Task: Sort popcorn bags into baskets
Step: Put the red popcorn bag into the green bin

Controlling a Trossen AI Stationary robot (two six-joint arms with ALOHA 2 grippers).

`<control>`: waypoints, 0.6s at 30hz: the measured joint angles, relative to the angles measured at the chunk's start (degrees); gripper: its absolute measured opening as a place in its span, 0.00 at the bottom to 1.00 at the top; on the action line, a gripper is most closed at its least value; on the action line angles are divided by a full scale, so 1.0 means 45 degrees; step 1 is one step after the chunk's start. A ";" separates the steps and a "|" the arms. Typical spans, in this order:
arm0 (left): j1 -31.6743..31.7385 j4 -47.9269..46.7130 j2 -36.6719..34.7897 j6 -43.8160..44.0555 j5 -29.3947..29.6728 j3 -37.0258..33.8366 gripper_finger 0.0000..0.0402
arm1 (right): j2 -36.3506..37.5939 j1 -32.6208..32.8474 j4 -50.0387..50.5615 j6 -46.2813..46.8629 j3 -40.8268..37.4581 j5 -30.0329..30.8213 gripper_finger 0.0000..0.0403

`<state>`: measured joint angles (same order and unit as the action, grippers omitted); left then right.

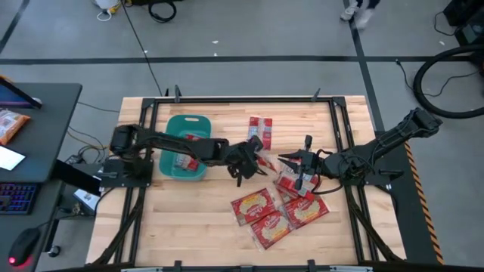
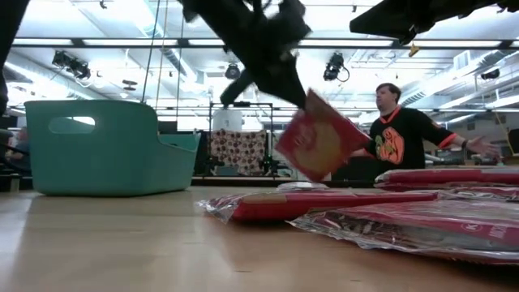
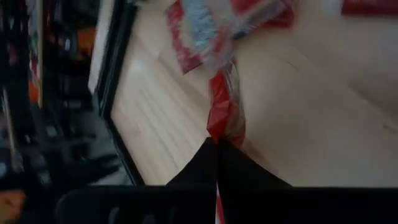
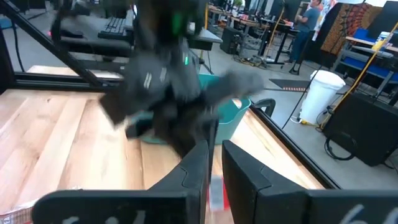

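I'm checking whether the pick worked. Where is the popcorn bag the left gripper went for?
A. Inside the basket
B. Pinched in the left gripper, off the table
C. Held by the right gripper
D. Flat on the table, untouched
B: the left gripper is shut on a bag, which hangs tilted in the air above the table in the low view.

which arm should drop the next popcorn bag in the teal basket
Probably the left. The left gripper is already shut on a lifted popcorn bag, and the teal basket stands on the left side. The right gripper hovers over the loose bags, farther away.
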<state>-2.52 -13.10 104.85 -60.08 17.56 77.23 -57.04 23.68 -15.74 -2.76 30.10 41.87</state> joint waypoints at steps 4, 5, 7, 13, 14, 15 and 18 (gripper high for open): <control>0.0075 -0.1052 -0.1078 0.2370 0.0056 0.0005 0.00 | 0.0000 0.0000 0.0003 0.0042 -0.0003 0.0000 0.13; 0.0099 -0.1407 -0.1336 0.3030 0.0068 0.0005 0.00 | 0.0000 0.0000 -0.0005 0.0042 -0.0003 0.0000 0.13; 0.0175 -0.1995 -0.1809 0.4384 0.0097 0.0005 0.00 | 0.0000 0.0000 0.0001 0.0057 -0.0003 0.0000 0.13; 0.0382 -0.4118 -0.3308 0.8376 0.0057 0.0005 0.00 | 0.0000 0.0000 -0.0011 0.0066 -0.0003 0.0000 0.13; 0.0450 -0.4482 -0.3583 0.9105 0.0043 0.0005 0.00 | 0.0000 0.0000 -0.0003 0.0066 -0.0003 0.0000 0.13; 0.0530 -0.4824 -0.3847 0.9834 0.0015 0.0005 0.00 | 0.0000 0.0000 -0.0003 0.0066 -0.0004 0.0000 0.13; 0.0819 -0.5963 -0.4662 1.1946 -0.0347 0.0005 0.00 | 0.0000 0.0000 -0.0002 0.0066 -0.0003 0.0000 0.13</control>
<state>1.16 -39.94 83.87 -6.32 16.00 77.25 -57.04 23.68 -15.75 -2.46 30.09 41.87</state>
